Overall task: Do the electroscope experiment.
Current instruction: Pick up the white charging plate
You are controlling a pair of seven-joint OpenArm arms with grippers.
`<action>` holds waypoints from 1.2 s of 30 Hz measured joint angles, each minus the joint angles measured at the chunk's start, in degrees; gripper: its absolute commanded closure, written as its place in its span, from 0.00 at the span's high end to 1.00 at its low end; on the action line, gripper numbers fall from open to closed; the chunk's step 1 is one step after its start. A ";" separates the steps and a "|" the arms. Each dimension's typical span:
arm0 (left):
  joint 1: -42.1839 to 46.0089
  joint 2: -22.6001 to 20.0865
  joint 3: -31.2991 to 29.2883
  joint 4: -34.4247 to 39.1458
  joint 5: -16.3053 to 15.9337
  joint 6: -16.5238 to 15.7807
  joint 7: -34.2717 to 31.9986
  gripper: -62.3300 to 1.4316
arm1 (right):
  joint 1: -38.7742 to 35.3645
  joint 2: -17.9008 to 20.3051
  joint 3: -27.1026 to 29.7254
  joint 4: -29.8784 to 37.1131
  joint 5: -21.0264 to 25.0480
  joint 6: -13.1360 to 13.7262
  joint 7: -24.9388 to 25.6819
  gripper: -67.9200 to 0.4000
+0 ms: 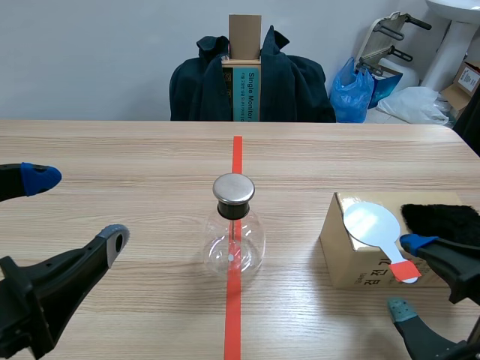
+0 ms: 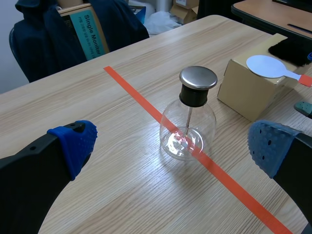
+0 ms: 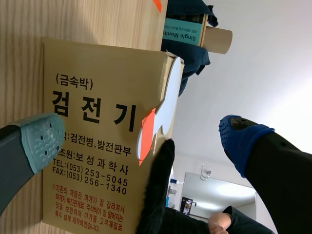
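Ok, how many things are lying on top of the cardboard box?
2. The white paddle lies across the box top, its orange handle overhanging the near edge; the black fur sits beside it, away from the flask.

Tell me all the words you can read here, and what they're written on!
"Single Monitor": teal rectangular carton, rest hidden.
"(금속박)": tan cardboard box.
"검전기": same box, big black letters.
"검전병, 발전판부": same box, smaller line.
"TEL" and "FAX": same box; numbers left out.
Red small print: same box, too small to read.
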 measured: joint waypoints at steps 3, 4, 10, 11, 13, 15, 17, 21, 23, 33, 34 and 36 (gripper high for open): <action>0.00 0.00 0.00 0.00 0.00 0.00 0.00 1.00 | 0.00 0.00 0.00 0.00 0.02 -1.49 -0.07 0.93; 0.00 0.00 0.00 0.00 0.00 0.00 0.00 1.00 | 0.00 0.00 0.00 0.00 0.02 -1.68 -0.09 0.89; 0.00 0.00 0.00 0.00 0.02 0.00 0.00 1.00 | 0.00 0.00 0.00 0.00 -0.02 -1.64 -0.92 0.54; 0.00 0.00 0.00 0.00 0.02 0.00 0.00 1.00 | 0.00 0.00 0.00 0.00 0.00 -1.64 -1.18 0.48; 0.00 0.00 0.00 0.00 0.02 0.00 0.00 1.00 | 0.00 0.00 0.00 0.00 0.00 -1.64 -1.36 0.38; 0.00 0.00 0.00 0.00 0.02 0.00 0.00 1.00 | 0.00 0.00 0.00 0.00 0.00 -1.64 -1.49 0.27; 0.00 0.00 0.00 0.00 0.02 0.00 0.00 1.00 | 0.00 0.00 0.00 0.00 -0.02 -1.64 -1.90 0.15; 0.00 0.00 0.00 0.00 0.02 0.00 0.00 1.00 | 0.00 0.00 0.00 0.00 0.02 -1.70 -2.47 0.02; 0.00 0.00 0.00 0.00 0.02 0.00 0.00 1.00 | 0.00 0.00 0.02 0.00 0.02 -1.68 -2.67 0.02; 0.00 0.00 0.00 0.00 0.00 0.00 -0.02 1.00 | 0.00 0.00 0.02 0.00 0.92 -1.70 -2.99 0.02; 0.00 0.00 0.00 0.00 0.00 0.00 -0.02 1.00 | -0.02 0.02 0.13 0.07 1.33 -1.68 -2.99 0.02; 0.00 0.00 0.00 0.00 0.00 0.00 -0.02 1.00 | -0.35 0.02 1.03 0.92 1.73 -1.66 -2.97 0.02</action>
